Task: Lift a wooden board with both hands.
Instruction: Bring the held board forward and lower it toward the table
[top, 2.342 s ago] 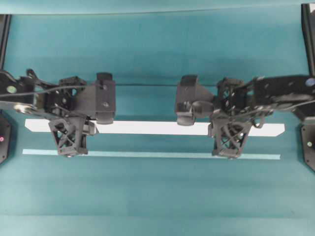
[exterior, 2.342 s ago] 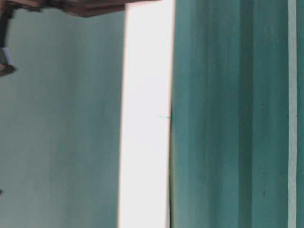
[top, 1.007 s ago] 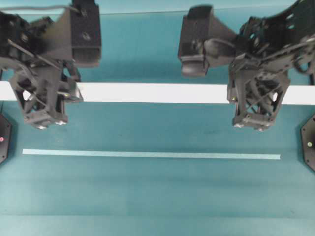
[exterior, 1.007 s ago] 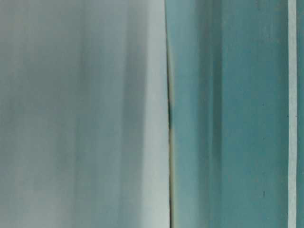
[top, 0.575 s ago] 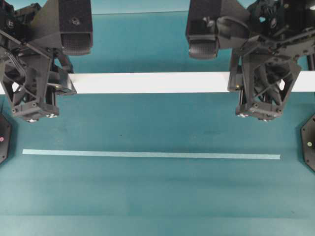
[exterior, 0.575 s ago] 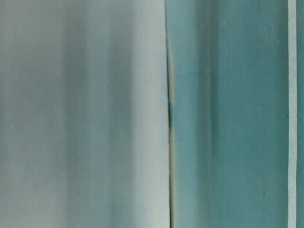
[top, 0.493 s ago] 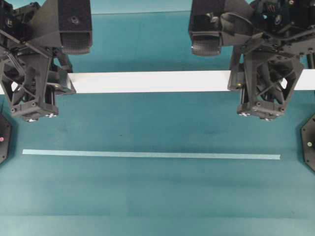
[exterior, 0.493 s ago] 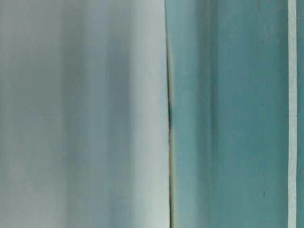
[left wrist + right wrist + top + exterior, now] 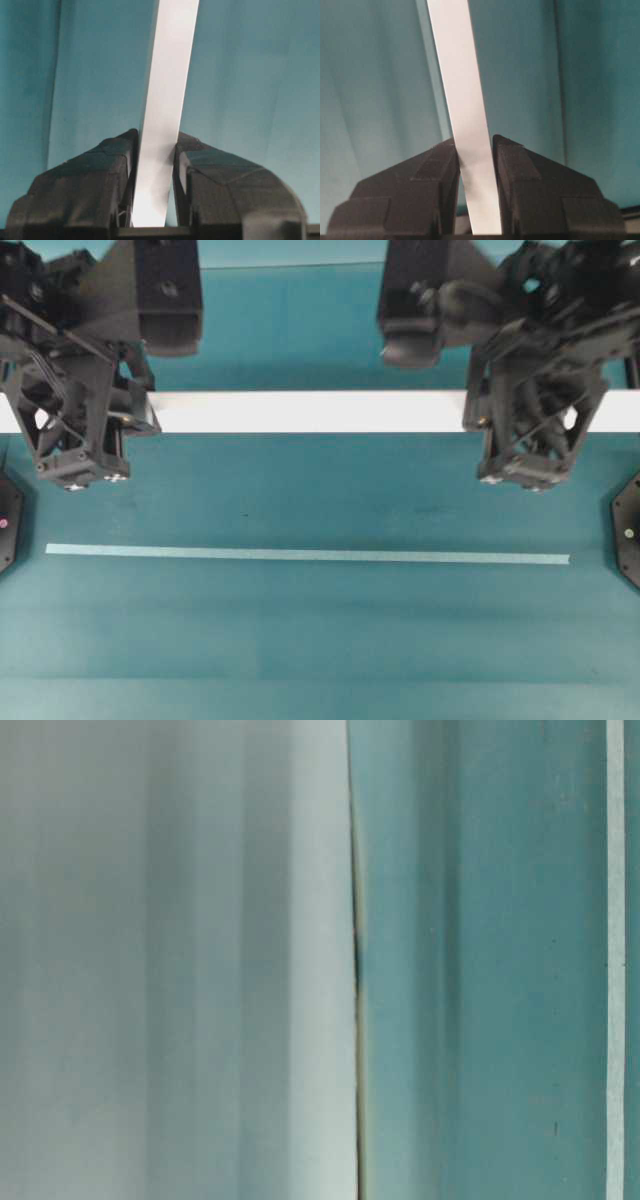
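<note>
A teal worktop (image 9: 320, 640) fills every view. The left gripper (image 9: 85, 430) is clamped on the board (image 9: 310, 411) near its left end, and the wrist view shows its two black fingers (image 9: 107, 165) pressed against both long edges of the white plank (image 9: 167, 100). The right gripper (image 9: 530, 430) grips the same board near its right end, its fingers (image 9: 520, 170) likewise squeezing the plank (image 9: 462, 100) from both sides.

A little over two seconds ago the board was already off the worktop, held lower in the air by both grippers. Since then it has come up further: in the overhead view it now sits higher in the picture, looks wider, and its ends run past both edges of the view. Over the last half second its place has hardly changed. The strip has not moved. In the table-level view the sharp white plank of the earlier picture has given way to a pale, blurred mass (image 9: 170, 960) over the left half; the strip (image 9: 614, 960) stays at the right edge.

Count: two grippers, one board, one tape strip. The board hangs level between the grippers, well apart from the strip.
</note>
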You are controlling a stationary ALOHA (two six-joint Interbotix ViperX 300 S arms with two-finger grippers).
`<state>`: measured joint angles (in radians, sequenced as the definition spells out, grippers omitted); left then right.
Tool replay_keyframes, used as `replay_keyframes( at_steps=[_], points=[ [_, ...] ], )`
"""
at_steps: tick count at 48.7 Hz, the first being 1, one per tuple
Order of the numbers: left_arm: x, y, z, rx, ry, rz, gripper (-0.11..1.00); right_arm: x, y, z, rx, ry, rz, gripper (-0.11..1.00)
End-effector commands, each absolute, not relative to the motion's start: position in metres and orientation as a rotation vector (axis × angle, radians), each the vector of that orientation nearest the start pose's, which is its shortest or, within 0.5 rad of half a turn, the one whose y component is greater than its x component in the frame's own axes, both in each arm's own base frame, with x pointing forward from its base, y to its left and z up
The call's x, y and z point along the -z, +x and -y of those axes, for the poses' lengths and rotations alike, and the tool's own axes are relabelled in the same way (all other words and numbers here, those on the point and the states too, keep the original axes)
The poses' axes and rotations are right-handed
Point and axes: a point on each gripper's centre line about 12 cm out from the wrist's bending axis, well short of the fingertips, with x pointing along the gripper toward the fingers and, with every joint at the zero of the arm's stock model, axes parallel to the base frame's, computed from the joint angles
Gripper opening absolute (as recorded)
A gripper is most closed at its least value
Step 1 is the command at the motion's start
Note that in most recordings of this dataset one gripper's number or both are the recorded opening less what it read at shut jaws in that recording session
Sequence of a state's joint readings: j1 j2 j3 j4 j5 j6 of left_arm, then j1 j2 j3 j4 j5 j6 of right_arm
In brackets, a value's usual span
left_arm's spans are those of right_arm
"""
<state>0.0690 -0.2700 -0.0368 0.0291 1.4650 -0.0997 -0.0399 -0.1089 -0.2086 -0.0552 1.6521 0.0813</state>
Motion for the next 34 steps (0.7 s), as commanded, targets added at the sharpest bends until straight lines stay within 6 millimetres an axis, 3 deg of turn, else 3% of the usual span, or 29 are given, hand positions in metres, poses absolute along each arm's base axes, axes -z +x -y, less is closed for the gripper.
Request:
replay_keyframes(
  at_steps=[1, 18, 34],
  points=[
    [-0.407, 0.311, -0.026, -0.149, -0.119, -1.15, 0.17, -0.389, 0.347, 0.019, 0.137, 0.049, -1.37, 0.21],
    [-0.33, 0.319, -0.026, -0.149, -0.121, -1.199, 0.17, -0.336, 0.354, 0.02, 0.124, 0.03, -1.43, 0.21],
    [-0.269, 0.316, -0.026, -0.147, -0.114, -1.285, 0.17, -0.258, 0.35, 0.019, 0.117, 0.027, -1.439, 0.21]
  ],
)
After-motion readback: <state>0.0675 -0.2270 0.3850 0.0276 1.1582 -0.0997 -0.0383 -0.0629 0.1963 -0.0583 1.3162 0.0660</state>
